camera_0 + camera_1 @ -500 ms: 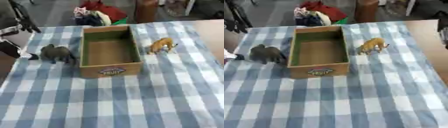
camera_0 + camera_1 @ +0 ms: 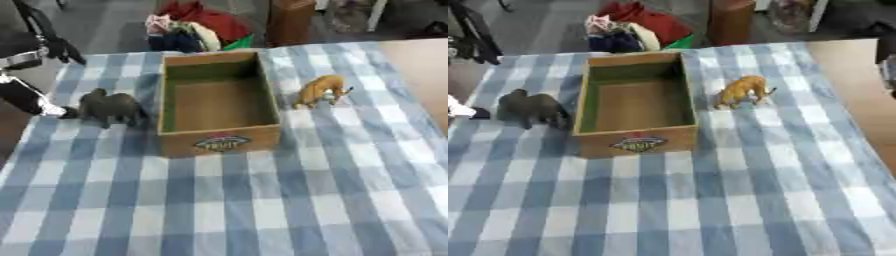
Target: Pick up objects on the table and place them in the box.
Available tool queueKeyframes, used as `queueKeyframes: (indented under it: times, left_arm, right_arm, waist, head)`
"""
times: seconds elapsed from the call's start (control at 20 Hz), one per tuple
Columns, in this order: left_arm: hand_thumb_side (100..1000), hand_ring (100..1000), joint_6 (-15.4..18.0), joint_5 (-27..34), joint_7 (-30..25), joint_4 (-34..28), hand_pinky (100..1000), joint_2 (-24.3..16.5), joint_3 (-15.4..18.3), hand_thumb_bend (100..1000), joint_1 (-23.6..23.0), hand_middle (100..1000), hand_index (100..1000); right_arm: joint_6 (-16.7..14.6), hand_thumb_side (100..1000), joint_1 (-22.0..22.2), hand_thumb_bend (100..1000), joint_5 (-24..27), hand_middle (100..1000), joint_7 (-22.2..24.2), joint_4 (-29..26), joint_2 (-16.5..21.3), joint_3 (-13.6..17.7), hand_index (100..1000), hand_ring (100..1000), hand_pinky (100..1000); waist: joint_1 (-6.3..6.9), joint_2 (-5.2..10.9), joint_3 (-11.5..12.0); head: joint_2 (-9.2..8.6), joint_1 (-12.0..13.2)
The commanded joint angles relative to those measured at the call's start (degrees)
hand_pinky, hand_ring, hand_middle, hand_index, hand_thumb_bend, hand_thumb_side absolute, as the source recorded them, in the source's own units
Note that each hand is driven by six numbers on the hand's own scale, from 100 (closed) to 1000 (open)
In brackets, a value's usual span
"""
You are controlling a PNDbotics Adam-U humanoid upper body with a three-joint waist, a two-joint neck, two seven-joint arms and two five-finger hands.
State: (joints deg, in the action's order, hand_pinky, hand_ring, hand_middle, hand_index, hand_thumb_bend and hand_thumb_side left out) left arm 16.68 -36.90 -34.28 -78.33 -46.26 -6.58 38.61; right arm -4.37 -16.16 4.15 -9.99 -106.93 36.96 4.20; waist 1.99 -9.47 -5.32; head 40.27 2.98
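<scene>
An open cardboard box (image 2: pixel 219 142) stands in the middle of the blue checked cloth, with nothing inside it. A dark grey animal toy (image 2: pixel 109 106) stands just left of the box. A tan animal toy (image 2: pixel 320 90) stands to the box's right. My left hand (image 2: pixel 42 104) comes in at the left edge, well above the table, its tip seen close beside the grey toy's left side; they do not touch. A dark part of my right hand (image 2: pixel 888 70) shows at the right edge, well apart from the tan toy.
A heap of coloured clothes (image 2: pixel 188 27) and a brown cylinder (image 2: pixel 289 20) lie beyond the table's far edge. Bare wooden tabletop (image 2: pixel 850 80) shows to the right of the cloth. A black stand (image 2: pixel 44 35) rises at the far left.
</scene>
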Motion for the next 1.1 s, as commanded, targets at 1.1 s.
queueKeyframes:
  times: [1.1]
  left_arm:
    - [244,806,4.9,-13.3,-2.6,18.5,826,9.6,-4.9,566,11.3,801,851]
  right_arm:
    - [-0.1,154,-0.9,240,0.7,735,0.5,-0.1,0.5,0.0,898,739,680]
  waist:
    - [0.29,0.86,-1.9]
  head:
    - [-0.35,0.5]
